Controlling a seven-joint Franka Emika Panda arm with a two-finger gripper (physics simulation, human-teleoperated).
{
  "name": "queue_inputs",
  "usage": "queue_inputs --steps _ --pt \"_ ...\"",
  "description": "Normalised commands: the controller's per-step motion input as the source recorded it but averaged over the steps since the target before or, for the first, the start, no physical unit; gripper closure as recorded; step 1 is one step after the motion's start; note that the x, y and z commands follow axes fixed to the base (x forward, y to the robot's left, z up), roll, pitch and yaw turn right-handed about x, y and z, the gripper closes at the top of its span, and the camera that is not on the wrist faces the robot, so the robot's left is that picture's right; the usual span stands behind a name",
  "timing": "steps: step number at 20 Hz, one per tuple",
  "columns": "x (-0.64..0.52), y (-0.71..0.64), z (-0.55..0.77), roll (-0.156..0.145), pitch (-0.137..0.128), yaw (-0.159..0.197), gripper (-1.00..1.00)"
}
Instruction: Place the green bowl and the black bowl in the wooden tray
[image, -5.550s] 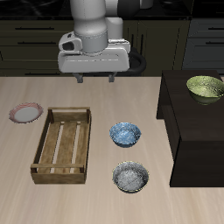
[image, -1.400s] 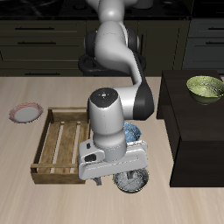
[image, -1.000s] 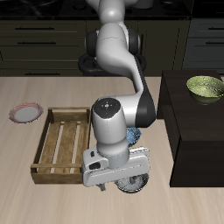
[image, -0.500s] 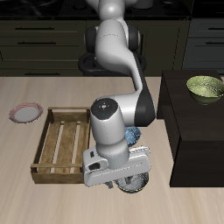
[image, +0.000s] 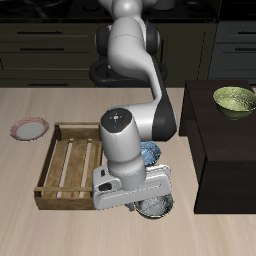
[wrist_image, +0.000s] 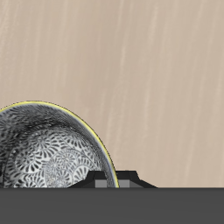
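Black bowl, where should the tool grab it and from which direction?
Grip the black bowl by its thin rim, coming straight down from above, one finger inside and one outside the wall. It sits upright and open on the table, and its round body looks too wide to span. The tool already hangs over it, though its fingers are mostly hidden in the exterior view.

Pale matt wood-grain bench, streaked lengthwise. Light-brown slatted wooden tray, dull and unvarnished. Glossy white and grey plastic-looking shell on robot arm. Small black bowl with shiny glazed inside, grey-white speckle, thin yellowish sheen along rim. Olive-green mottled bowl, soft ceramic gloss. Dark matt block beneath it. Blue-white patterned bowl, glazed look.
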Motion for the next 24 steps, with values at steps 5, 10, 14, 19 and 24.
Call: queue_inputs --steps 5,10,14,19,24 --pt "-0.30 0.18 0.30 0.038 -0.041 -0.028 1.00" --pt "-0.30 -0.02 0.27 0.022 -0.036 -0.020 1.00" --pt "-0.36 -0.17 0.34 0.004 -0.057 -0.030 1.00" --pt "-0.35 -0.37 0.40 -0.021 -0.057 -0.024 1.00" --pt "-0.28 -0.60 0.32 -0.054 -0.048 -0.015 1.00"
